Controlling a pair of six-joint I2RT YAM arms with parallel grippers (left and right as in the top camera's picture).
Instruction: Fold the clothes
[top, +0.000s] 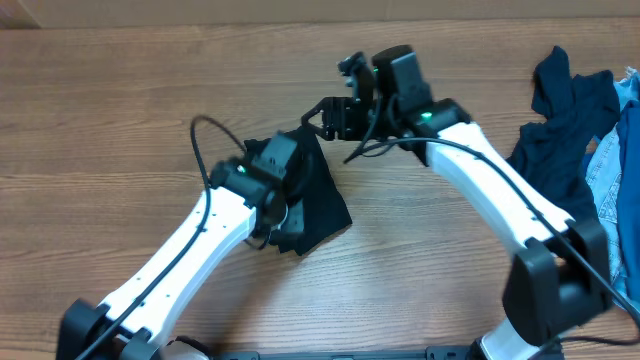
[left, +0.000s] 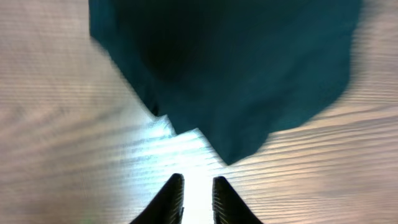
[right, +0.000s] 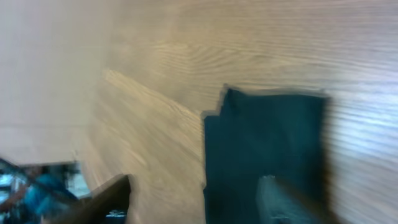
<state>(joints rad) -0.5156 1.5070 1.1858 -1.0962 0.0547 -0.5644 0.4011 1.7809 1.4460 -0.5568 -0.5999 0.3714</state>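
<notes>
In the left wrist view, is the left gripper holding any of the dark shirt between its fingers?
No; the left gripper shows bare table between its nearly closed fingers, and the dark shirt lies ahead.

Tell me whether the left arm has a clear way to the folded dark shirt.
Probably yes. The left claw hangs just short of the folded dark shirt, fingers nearly closed, with only bare table between them.

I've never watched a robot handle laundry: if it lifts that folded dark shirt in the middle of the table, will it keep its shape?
Probably not. The dark shirt lies flat in soft layers, so it would likely droop and unfold from one corner. It looks thin, so probably light. On the smooth wooden table, a push would likely slide or bunch it, as the rumpled clothes suggest.
</notes>
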